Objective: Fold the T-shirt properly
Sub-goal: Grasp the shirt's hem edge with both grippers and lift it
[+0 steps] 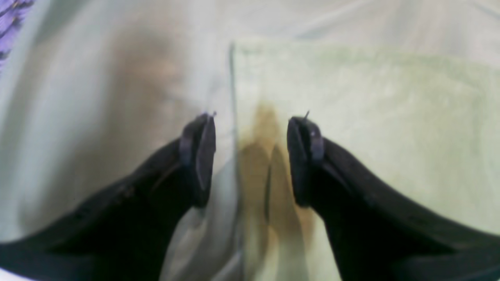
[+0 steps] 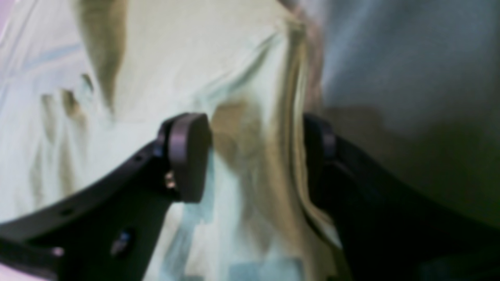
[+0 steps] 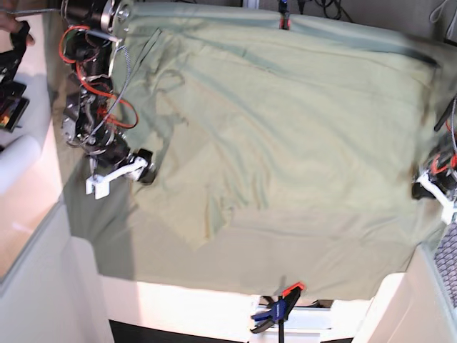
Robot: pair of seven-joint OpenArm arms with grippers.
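Lying spread over the table cloth (image 3: pixel 343 86), rumpled, with one sleeve pointing toward the near edge: the T-shirt (image 3: pixel 235 136). Covering most of the table, cloth pinned at the near edge by a blue and orange clamp (image 3: pixel 277 309) and at the far edge by another clamp (image 3: pixel 284 20).

Hovering at the shirt's edge on the base view's left: right gripper (image 2: pixel 256 156), jaws apart, straddling a raised fold of pale fabric, pads clear of it as far as the blurred close-up shows. Nothing clamped.

Sitting at the far right edge of the base view, mostly cut off: left gripper (image 1: pixel 250 156), jaws likewise spread wide, poised over a straight hem of yellowish fabric. Nothing held there either.
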